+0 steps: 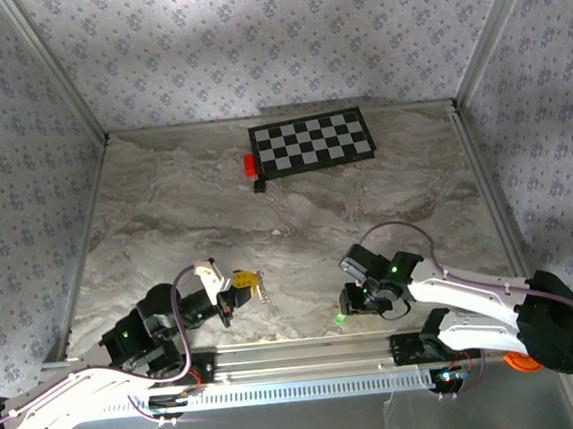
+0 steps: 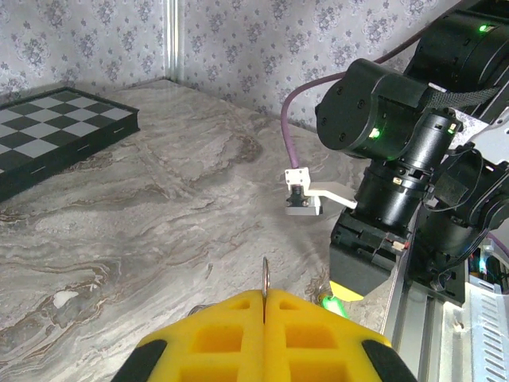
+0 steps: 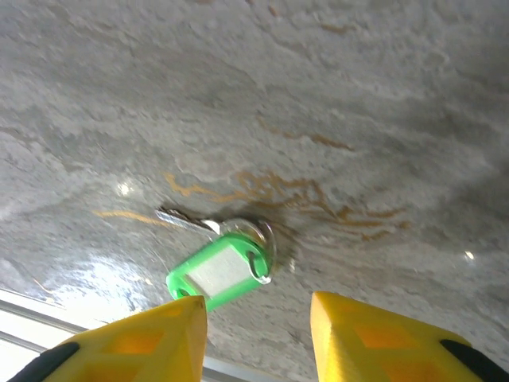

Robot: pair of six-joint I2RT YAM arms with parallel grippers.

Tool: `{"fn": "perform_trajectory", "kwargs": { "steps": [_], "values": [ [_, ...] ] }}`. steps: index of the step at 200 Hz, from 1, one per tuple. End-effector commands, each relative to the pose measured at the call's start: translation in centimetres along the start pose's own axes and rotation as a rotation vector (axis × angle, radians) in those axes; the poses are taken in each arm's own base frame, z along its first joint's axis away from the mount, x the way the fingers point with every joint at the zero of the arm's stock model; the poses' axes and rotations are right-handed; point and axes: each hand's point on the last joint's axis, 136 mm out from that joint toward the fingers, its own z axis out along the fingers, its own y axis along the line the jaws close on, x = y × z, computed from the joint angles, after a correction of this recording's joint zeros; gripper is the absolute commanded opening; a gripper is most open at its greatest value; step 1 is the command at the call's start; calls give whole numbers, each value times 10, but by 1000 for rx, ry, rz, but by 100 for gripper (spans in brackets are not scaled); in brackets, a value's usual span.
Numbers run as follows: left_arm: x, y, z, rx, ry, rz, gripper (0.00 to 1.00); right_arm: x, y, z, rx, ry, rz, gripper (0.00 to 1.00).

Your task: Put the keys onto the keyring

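My left gripper (image 2: 264, 301) is shut on a thin silvery ring (image 2: 266, 277), seen edge-on and sticking up between the yellow pads. From above, that gripper (image 1: 240, 282) is left of centre near the front, the ring (image 1: 263, 292) poking out to its right. The keyring (image 3: 260, 239) lies on the marble with its green tag (image 3: 217, 274) attached. A key (image 3: 184, 220) pokes out from under it to the left; whether it is threaded I cannot tell. My right gripper (image 3: 258, 318) hovers open just over the tag, nothing between its fingers.
A checkerboard (image 1: 312, 142) lies at the back of the marble table (image 1: 166, 215), with a small red block (image 1: 250, 162) and a black block (image 1: 260, 186) at its left end. An aluminium rail (image 1: 309, 354) runs along the near edge. The right arm (image 2: 390, 159) looms close before the left wrist.
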Motion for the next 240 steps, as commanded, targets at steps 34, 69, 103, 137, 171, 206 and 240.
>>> {"fn": "perform_trajectory", "kwargs": {
  "steps": [34, 69, 103, 137, 171, 206, 240],
  "values": [
    [-23, -6, -4, 28, -79, -7, 0, -5, -2, 7, 12, -24, 20, 33],
    [-23, -6, -4, 26, -78, -5, 0, -4, -9, 11, 46, -5, 20, 28],
    [-22, -5, -5, 24, -83, -6, 0, -6, -10, 8, 63, -10, 12, 21],
    [-21, -5, -5, 24, -80, -5, 0, -5, -17, 8, 104, 7, -4, 11],
    [-20, -5, -6, 26, -77, -8, 0, -10, -19, 2, 149, 3, -13, 5],
    [-15, -4, -5, 20, -69, -15, 0, -16, -19, -9, 242, 40, -100, 0],
    [-13, -4, -5, 25, -71, -16, 0, -17, -15, -10, 303, 136, -187, 0]
  ]
}}
